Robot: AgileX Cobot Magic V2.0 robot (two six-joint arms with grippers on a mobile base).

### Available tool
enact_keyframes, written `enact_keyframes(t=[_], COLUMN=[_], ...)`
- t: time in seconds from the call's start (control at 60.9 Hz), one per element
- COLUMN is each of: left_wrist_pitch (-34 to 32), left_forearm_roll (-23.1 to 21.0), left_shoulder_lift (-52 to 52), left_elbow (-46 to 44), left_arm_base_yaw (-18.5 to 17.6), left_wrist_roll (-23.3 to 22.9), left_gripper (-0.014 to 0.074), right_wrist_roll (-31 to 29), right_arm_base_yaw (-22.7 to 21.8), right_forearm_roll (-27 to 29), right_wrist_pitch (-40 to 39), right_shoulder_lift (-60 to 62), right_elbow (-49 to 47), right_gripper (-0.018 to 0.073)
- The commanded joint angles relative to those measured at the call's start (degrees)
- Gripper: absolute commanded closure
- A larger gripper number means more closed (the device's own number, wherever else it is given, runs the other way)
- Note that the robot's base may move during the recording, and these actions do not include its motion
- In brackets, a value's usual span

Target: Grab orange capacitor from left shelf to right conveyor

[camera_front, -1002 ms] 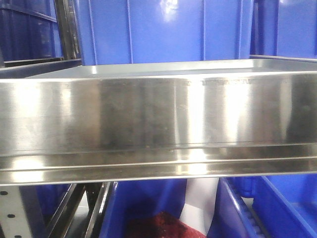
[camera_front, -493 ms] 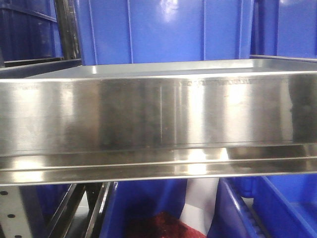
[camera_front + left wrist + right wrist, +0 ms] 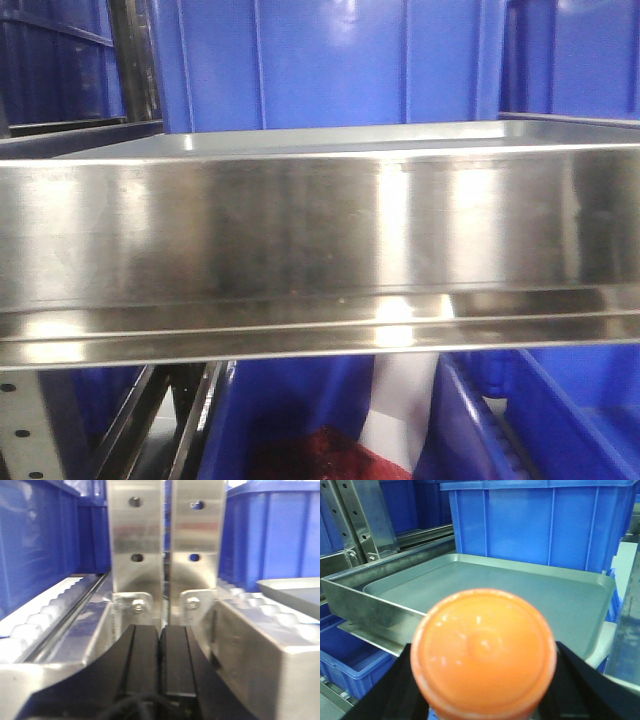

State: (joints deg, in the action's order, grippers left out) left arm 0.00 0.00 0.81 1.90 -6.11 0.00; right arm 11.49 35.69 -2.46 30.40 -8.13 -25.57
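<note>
The orange capacitor [image 3: 484, 652] fills the lower middle of the right wrist view, seen end-on as a round orange cap. My right gripper [image 3: 485, 682] is shut on it, with black fingers [image 3: 395, 685] showing on either side. Just beyond it lies the left shelf [image 3: 370, 602], shiny steel, carrying a shallow grey tray [image 3: 520, 587]. In the front view the shelf's broad reflective lip [image 3: 300, 230] spans the whole width. My left gripper [image 3: 160, 645] is shut on nothing and faces two steel rack uprights [image 3: 135, 545]. The right conveyor is out of view.
Blue plastic bins [image 3: 320, 60] stand behind the shelf, and more blue bins [image 3: 570, 410] sit below it, one with something red [image 3: 320, 455] inside. A large blue crate [image 3: 535, 525] stands behind the tray. White roller tracks [image 3: 45, 620] run beside the uprights. A perforated post [image 3: 20, 430] stands at the lower left.
In the front view the blue bins and the reflections on the shelf lip have slid slightly to the left. The shelf itself looks the same.
</note>
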Motion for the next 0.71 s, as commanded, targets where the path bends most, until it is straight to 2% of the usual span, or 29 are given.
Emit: enact_keyframes(t=[0.0, 0.69], left_wrist_pitch=[-5.16, -5.16], left_forearm_roll=[-0.31, -0.31], left_shoulder_lift=[-0.58, -0.58], left_elbow=[-0.45, -0.45], left_arm_base_yaw=[0.12, 0.12], left_wrist_roll=[0.00, 0.00], left_gripper=[0.0701, 0.0701], right_wrist_roll=[-0.62, -0.62], right_arm_base_yaw=[-0.06, -0.06], right_forearm_roll=[-0.53, -0.53], right_wrist_pitch=[-4.92, -4.71], right_shoulder_lift=[-0.62, -0.62], right_elbow=[-1.54, -1.54], right_gripper=[0.0502, 0.0502])
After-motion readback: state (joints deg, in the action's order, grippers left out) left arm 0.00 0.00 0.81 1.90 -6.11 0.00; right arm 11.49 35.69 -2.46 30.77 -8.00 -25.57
